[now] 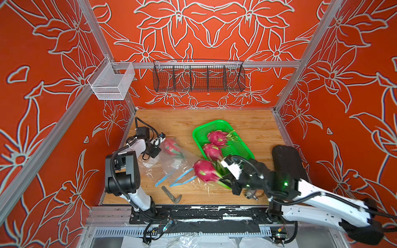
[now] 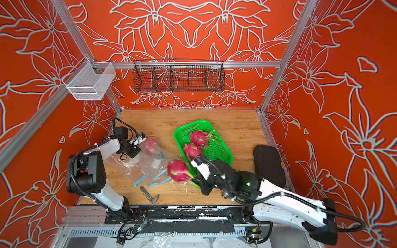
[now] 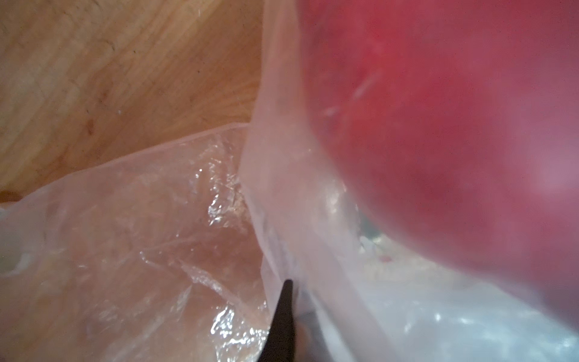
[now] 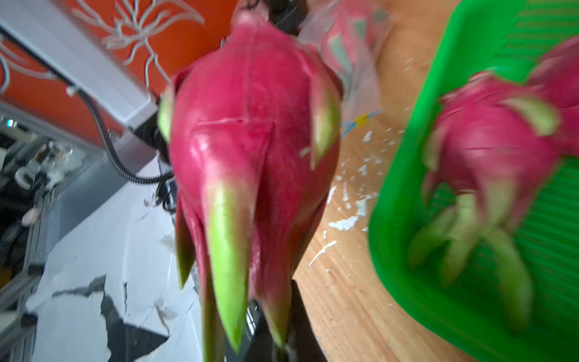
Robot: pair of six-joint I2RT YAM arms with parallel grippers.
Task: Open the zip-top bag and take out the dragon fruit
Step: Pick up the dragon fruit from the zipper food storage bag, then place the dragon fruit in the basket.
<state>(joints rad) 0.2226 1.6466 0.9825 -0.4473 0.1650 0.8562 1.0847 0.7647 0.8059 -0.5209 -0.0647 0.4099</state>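
— Grippers, state?
— Right gripper (image 1: 227, 183) clenched on the green scales of the held fruit (image 1: 205, 170), lower centre of frame, at the bag's mouth and just beside the tray (image 1: 196, 137). Left gripper (image 1: 158, 148) pinched shut on the bag (image 1: 174, 165) film, centre left.
— Remaining fruit?
— Tray fruit: two (image 1: 217, 137) (image 1: 212, 151), touching, inside the green tray. Bagged fruit (image 1: 170, 147): one, inside the bag, next to the left gripper. Blue zip (image 1: 182, 178) edges lie spread apart.

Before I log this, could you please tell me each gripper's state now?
Left gripper: shut on the zip-top bag.
Right gripper: shut on a dragon fruit.
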